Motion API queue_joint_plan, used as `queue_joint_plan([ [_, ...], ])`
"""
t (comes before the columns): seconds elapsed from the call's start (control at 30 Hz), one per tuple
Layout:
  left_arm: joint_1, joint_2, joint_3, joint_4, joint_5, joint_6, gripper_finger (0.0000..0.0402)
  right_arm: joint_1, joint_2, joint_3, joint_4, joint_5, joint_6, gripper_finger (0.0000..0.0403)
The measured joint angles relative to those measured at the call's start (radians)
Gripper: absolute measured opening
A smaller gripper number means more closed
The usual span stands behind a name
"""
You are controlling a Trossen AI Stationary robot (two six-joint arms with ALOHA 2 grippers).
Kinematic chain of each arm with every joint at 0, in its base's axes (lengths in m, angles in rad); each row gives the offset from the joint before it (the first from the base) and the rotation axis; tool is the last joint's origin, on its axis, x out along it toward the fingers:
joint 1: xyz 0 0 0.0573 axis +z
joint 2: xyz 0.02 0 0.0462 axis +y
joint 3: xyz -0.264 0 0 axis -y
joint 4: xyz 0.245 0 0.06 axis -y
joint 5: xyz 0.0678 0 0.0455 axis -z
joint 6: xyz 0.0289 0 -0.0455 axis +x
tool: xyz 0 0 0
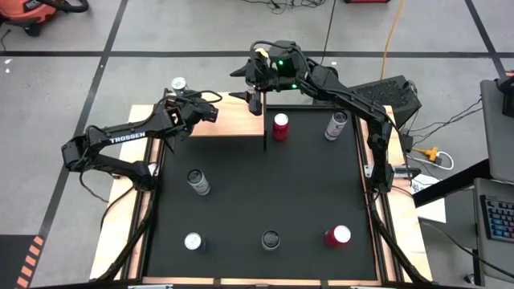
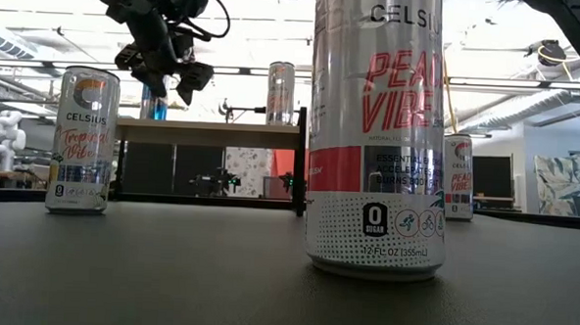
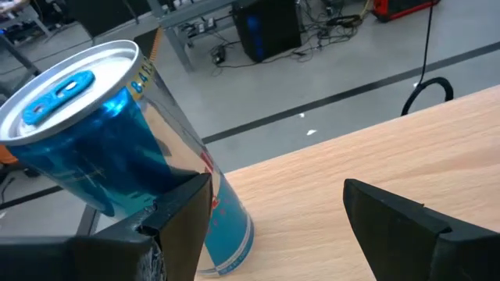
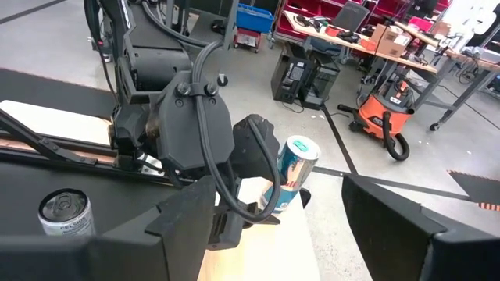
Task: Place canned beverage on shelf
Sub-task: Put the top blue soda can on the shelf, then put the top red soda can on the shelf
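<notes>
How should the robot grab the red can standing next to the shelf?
Grip the red can around its round side, near the middle, coming down from above with one finger each side. It stands upright close to the shelf's black leg, so the fingers should probably close from the front and back, not the shelf side.

Blue can (image 3: 117,156) with silver top on light-wood shelf (image 3: 375,168)

Both end effectors (image 1: 191,107) (image 1: 250,84) open, raised.
</notes>
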Motion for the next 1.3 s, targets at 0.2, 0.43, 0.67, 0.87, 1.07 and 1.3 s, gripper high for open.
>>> queue_joint_plan([
  [0.2, 0.001, 0.0, 0.0, -0.031, -0.034, -0.001, 0.0292, 0.0, 0.0, 0.0, -0.016, 0.0, 0.0, 0.0263],
  [0.43, 0.003, -0.033, 0.0, -0.082, -0.043, -0.027, 0.0292, 0.0, 0.0, 0.0, -0.018, 0.0, 0.0, 0.0263],
  [0.67, 0.003, -0.088, 0.0, -0.106, -0.046, -0.026, 0.0292, 0.0, 0.0, 0.0, -0.017, 0.0, 0.0, 0.0263],
  [0.87, -0.007, -0.123, 0.0, -0.079, -0.039, -0.018, 0.0292, 0.0, 0.0, 0.0, -0.015, 0.0, 0.0, 0.0263],
  [1.07, -0.047, -0.164, 0.0, 0.042, 0.07, 0.057, 0.0292, 0.0, 0.0, 0.0, -0.014, 0.0, -0.004, 0.0263],
  [1.3, -0.109, -0.245, 0.0, 0.12, 0.273, 0.121, 0.0292, 0.0, -0.071, -0.002, -0.097, 0.055, -0.027, 0.0263],
])
